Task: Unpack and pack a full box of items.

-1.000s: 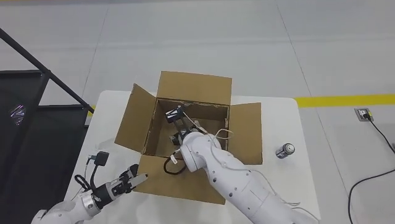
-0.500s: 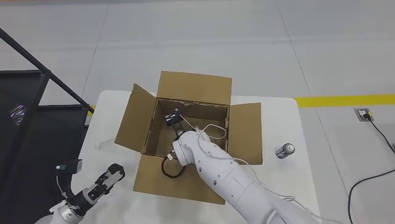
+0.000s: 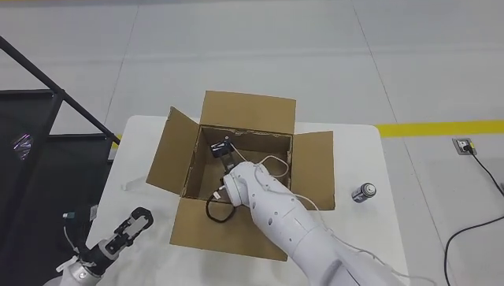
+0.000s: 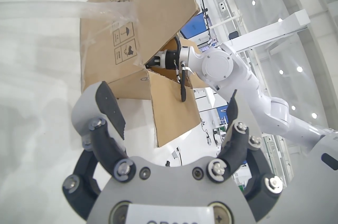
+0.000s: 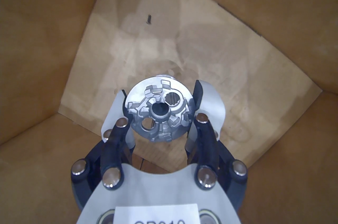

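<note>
Box (image 3: 248,111) open on the counter (image 3: 356,143), right claw (image 5: 160,103) inside.
You see it clamping a metal disc (image 5: 158,116), whose underside stays hidden; left claw (image 4: 169,98) hangs spread wide near the box.

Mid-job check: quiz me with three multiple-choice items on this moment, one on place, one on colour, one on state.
1. Where is the right claw? A) inside the cardboard box B) beside the box C) high above the box
2. What colour is the round part it holds? A) red B) silver C) green
3. How is the left claw? A) shut, empty B) shut on a part C) open, empty
Key: 1A, cardboard walls surround it; 2B, bare grey metal; 3C, its fingers stand apart with nothing between.
</note>
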